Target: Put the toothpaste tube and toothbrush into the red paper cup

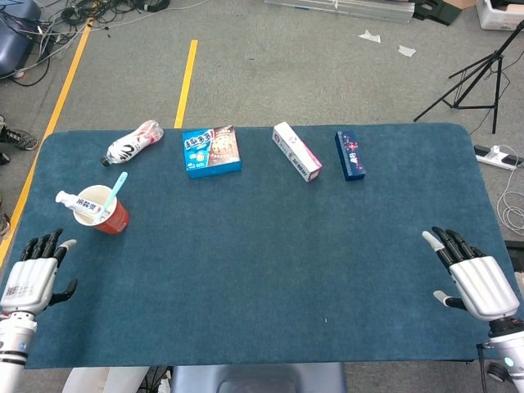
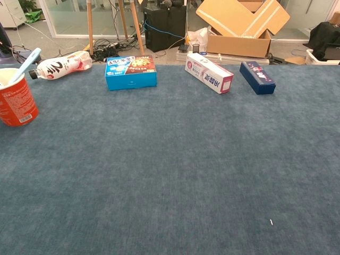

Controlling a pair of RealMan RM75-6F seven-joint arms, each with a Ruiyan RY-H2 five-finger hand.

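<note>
The red paper cup [image 1: 106, 212] [image 2: 16, 100] stands upright near the table's left edge. A light blue toothbrush [image 1: 117, 187] [image 2: 25, 65] leans out of it, and a white toothpaste tube [image 1: 79, 202] lies across its rim, sticking out to the left. My left hand [image 1: 34, 273] hovers at the front left corner, well below the cup, fingers spread and holding nothing. Far off at the front right edge, my right hand [image 1: 473, 277] is likewise empty with fingers apart. Neither hand shows in the chest view.
Along the far side of the blue table [image 1: 270, 270] lie a plastic bottle [image 1: 133, 142] on its side, a blue snack box [image 1: 211, 151], a white-and-pink toothpaste carton [image 1: 296, 151] and a dark blue box [image 1: 350, 155]. A tripod [image 1: 475, 78] stands beyond the right corner.
</note>
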